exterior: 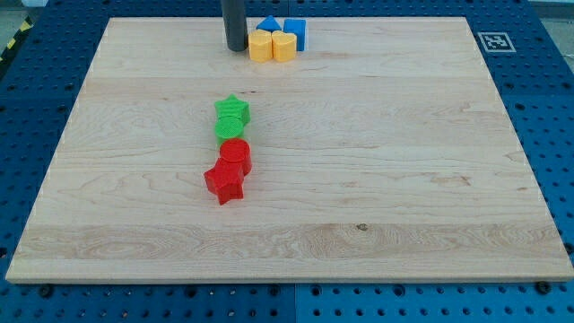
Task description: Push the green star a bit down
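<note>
The green star (232, 109) lies a little left of the board's middle, at the top of a short column of blocks. Just below it and touching is a second green block (230, 127), rounded in shape. Below that come a red block (236, 153) and a red star (224, 182). My tip (236, 48) is the lower end of the dark rod near the view's top edge. It stands well above the green star in the view and apart from it, just left of the yellow blocks.
Near the view's top are two yellow blocks (261, 45) (283, 46), with a blue triangle (268, 25) and a blue cube (295, 31) behind them. The wooden board (404, 179) rests on a blue perforated table. A marker tag (492, 41) sits at the board's top right corner.
</note>
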Robot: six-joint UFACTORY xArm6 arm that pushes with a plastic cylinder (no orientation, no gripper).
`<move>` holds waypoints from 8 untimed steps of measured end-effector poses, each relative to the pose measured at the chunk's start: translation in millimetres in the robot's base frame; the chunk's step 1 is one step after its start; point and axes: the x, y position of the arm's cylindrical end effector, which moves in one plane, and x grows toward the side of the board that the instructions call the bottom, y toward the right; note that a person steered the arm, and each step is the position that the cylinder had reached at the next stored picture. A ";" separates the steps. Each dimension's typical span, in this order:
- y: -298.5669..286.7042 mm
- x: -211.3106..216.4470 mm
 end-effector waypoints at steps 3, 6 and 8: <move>-2.2 41.3; -28.4 105.3; -30.4 134.9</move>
